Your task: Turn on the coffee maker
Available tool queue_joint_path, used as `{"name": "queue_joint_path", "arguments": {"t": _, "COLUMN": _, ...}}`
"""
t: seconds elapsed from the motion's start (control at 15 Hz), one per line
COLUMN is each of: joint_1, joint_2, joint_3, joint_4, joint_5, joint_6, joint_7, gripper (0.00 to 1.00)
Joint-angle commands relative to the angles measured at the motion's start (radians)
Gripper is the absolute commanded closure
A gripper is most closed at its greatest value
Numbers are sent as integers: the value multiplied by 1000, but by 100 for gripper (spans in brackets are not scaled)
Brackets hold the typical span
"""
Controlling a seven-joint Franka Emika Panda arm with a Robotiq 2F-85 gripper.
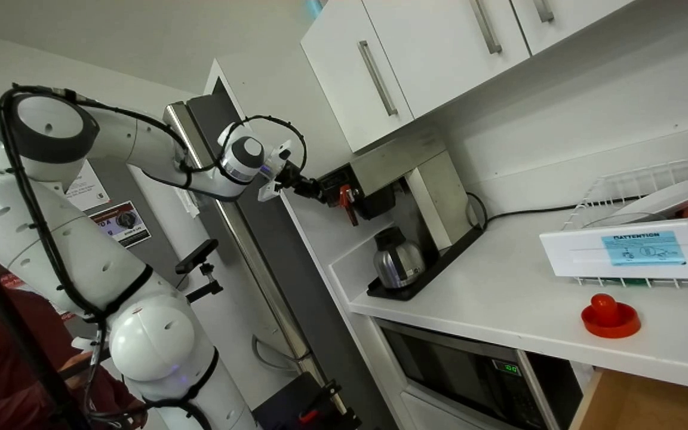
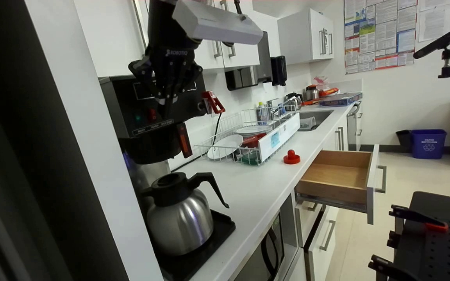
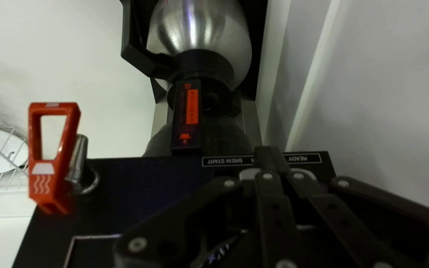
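Observation:
The coffee maker is a steel and black machine on the counter. In an exterior view its steel top shows; its black front panel shows in an exterior view and in the wrist view. A red switch and a green light are on the panel. A steel carafe with a black handle stands under it. My gripper is shut and empty, its fingertips at the panel beside the red switch. In the wrist view the fingertips cover part of the label strip; contact cannot be told.
A red tap handle sticks out from the panel. A dish rack and a red round thing are on the counter. A drawer stands open. A tall fridge and upper cabinets are close by.

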State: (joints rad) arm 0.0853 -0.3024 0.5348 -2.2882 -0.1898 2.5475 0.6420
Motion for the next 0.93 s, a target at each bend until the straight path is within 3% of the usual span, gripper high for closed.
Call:
{"name": "queue_joint_path", "arguments": {"t": 0.0, "joint_1": 8, "joint_2": 57, "joint_3": -6, "joint_4": 54, "joint_5": -50, "joint_6": -7, "joint_7": 50, "gripper": 100}}
{"name": "queue_joint_path", "arguments": {"t": 0.87, "joint_1": 17, "joint_2": 93, "joint_3": -17, "joint_4": 86, "joint_5": -252, "joint_6": 15, "joint_7": 178, "gripper": 100}}
